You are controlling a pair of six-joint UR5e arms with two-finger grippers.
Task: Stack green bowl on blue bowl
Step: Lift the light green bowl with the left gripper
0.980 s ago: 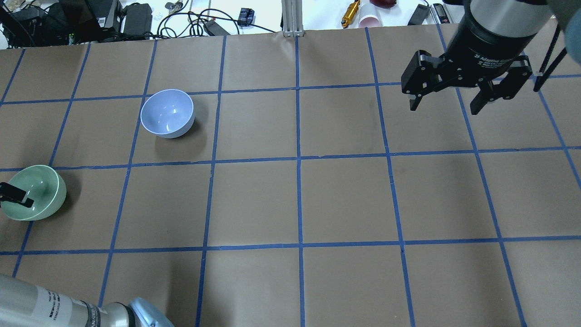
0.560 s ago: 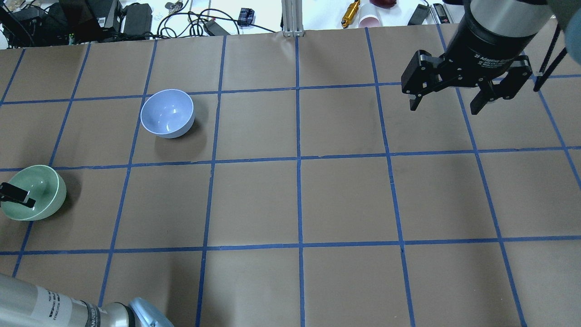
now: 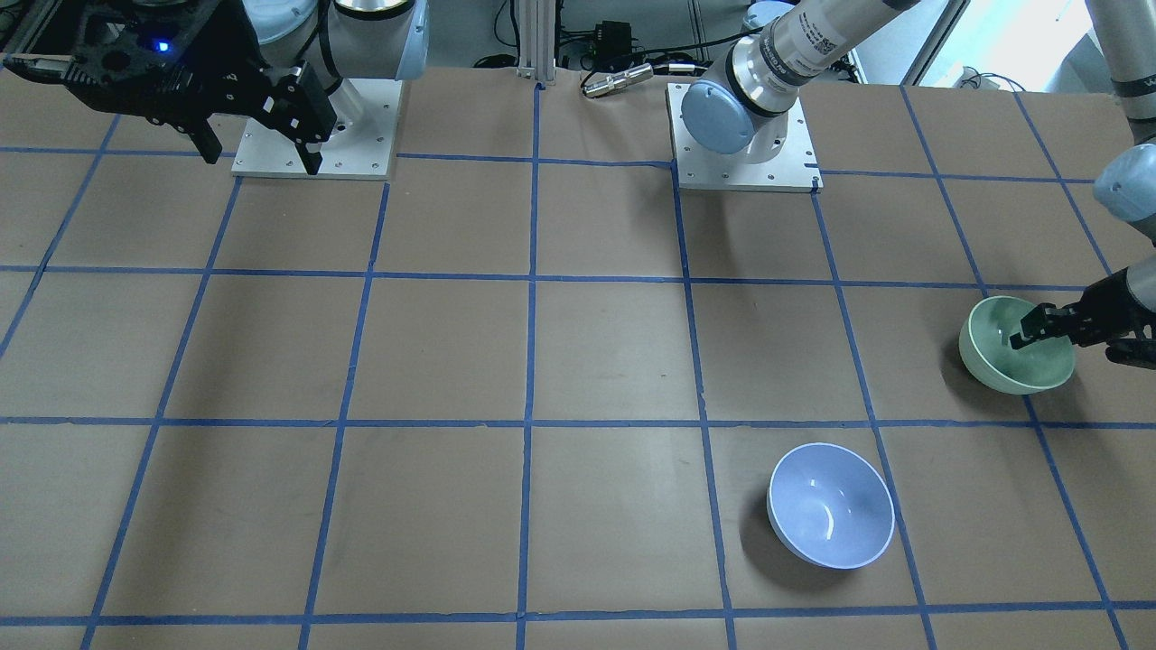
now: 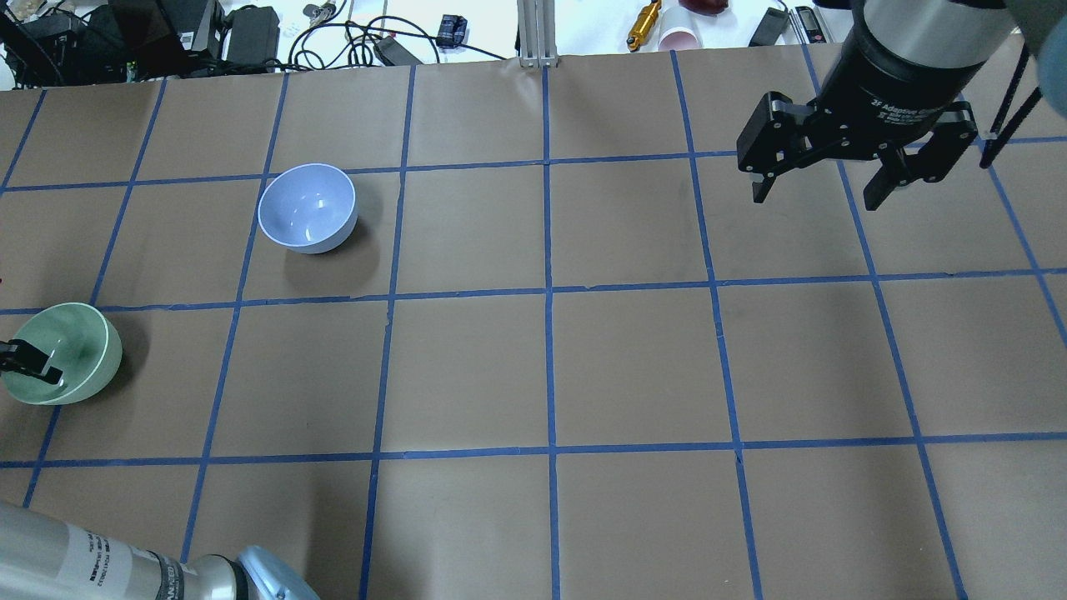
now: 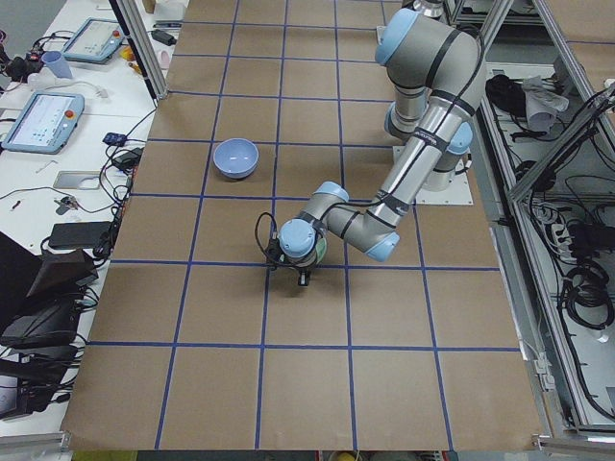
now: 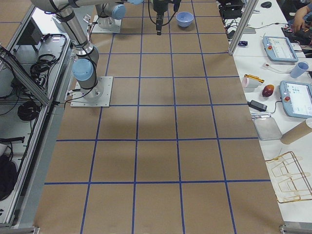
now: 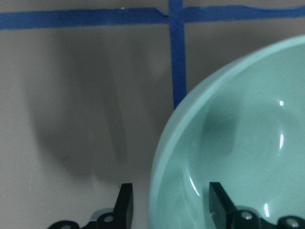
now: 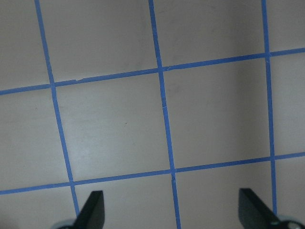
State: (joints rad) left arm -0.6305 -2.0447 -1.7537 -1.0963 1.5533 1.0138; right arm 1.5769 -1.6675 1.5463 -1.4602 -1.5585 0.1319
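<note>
The green bowl [image 4: 71,354] stands upright at the table's left edge, and also shows in the front view [image 3: 1011,361]. My left gripper [image 7: 171,207] is open and straddles the bowl's rim. One finger [image 4: 29,360] is inside the bowl and the other is outside its wall. In the front view the left gripper [image 3: 1064,348] reaches in from the right. The blue bowl [image 4: 307,208] stands empty one grid square further out and to the right, apart from the green bowl [image 3: 831,506]. My right gripper [image 4: 815,200] is open and empty, high over the far right of the table.
Cables, power adapters, a gold cylinder [image 4: 643,25] and a pink cup [image 4: 679,37] lie beyond the table's far edge. An aluminium post [image 4: 538,33] stands at the far middle. Both arm base plates [image 3: 312,126] [image 3: 745,135] sit on the robot's side.
The left finger inside the green bowl has moved closer to the finger outside. Both bowls and the right arm have not moved.
</note>
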